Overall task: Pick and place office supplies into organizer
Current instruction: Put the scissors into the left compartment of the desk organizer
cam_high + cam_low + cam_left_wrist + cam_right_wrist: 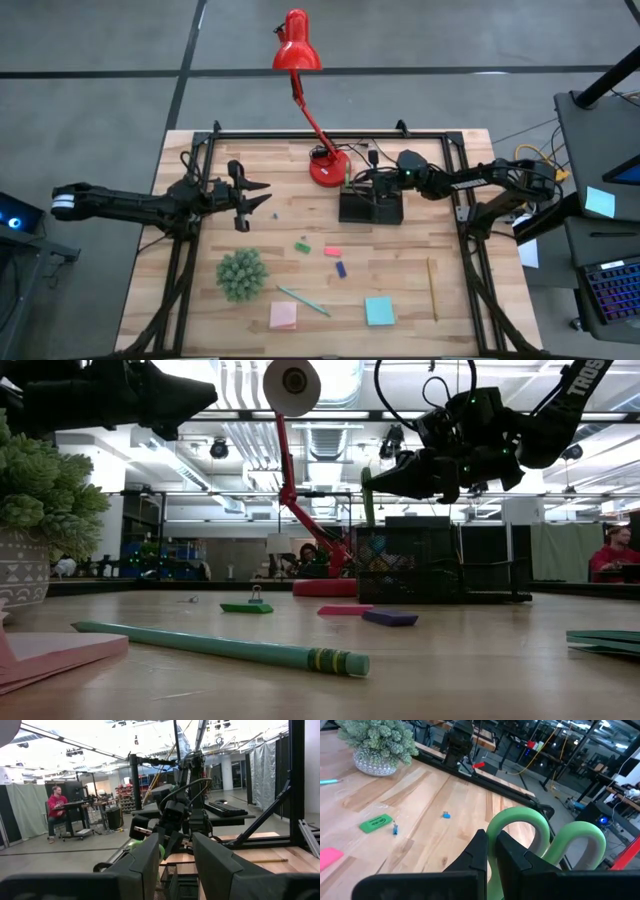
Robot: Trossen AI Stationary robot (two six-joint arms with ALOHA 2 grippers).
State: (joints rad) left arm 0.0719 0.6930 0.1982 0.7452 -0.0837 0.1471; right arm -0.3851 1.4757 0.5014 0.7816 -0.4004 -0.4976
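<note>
Currently the right gripper [490,851] is clamped on the green-handled scissors [545,840], held above the black organizer [370,208] at the table's far side, likely for lowering them blades-down into a compartment. Left gripper [256,200] waits open, far left. The right wrist view shows the handle loops; the high view shows the pencil [432,287], teal pen [303,300] and sticky pads [283,316] lying near.

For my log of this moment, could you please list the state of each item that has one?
Right hand: shut on scissors, above the organizer.
Scissors: held by a handle loop.
Left hand: open, empty, above the table.
Organizer: upright on the table.
Pencil: lying flat.
Lamp: standing, arm tilted.
</note>
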